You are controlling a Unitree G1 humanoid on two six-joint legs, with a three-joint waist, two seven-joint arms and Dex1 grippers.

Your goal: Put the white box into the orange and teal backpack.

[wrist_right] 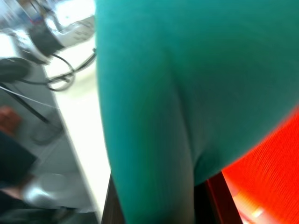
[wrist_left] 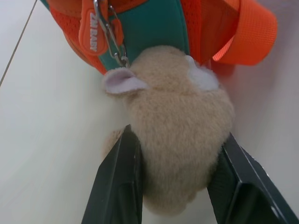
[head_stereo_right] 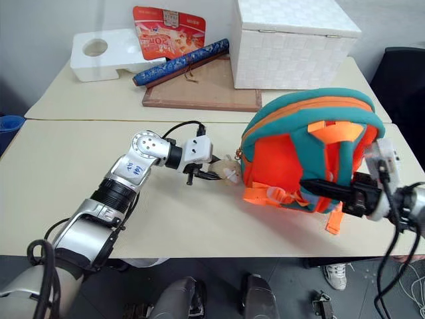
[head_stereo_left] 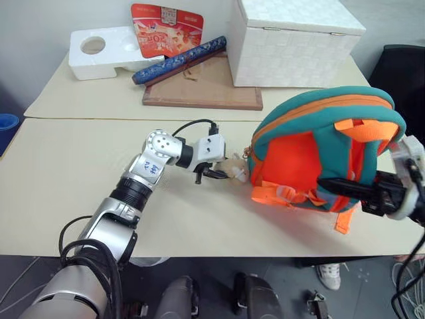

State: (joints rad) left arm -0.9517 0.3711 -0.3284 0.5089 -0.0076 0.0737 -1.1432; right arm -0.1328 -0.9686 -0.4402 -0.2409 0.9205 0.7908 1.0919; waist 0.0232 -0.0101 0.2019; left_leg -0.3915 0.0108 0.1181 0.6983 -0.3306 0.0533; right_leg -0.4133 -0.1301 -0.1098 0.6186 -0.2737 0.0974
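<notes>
- The orange and teal backpack (head_stereo_left: pixel 325 156) sits on the right half of the near table (head_stereo_left: pixel 80 199), propped up, orange mesh side toward the camera and teal trim arching over the top. The white box is in plain sight on the back table.
- Far left on the back table there's a white foam block (head_stereo_left: pixel 99 53) with a round hole in it. Right next to it a red snack packet (head_stereo_left: pixel 166 30) leans against the wall.
- A blue patterned roll (head_stereo_left: pixel 179 60) lies diagonally in front of the packet, its near end by the foam block and the other end over a flat wooden board (head_stereo_left: pixel 206 90).
- Next along, the big white woven box (head_stereo_left: pixel 292 40) with a lid stands at the right edge of that board.
- Down on the near table, the left gripper (wrist_left: pixel 177 163) reaches in sideways toward the backpack's left edge. Its two black fingers (wrist_left: pixel 117 186) straddle the beige plush hamster (wrist_left: pixel 180 140), one on each side and pressing into the fur, so it's clamped on the toy.
- The hamster hangs off a metal clip (wrist_left: pixel 112 39) by an orange zip tab on the backpack.
- Far right, the right gripper (head_stereo_left: pixel 345 187) is pinched tight on the backpack's teal strap (wrist_right: pixel 154 116), fabric squeezed between the fingers.
</notes>
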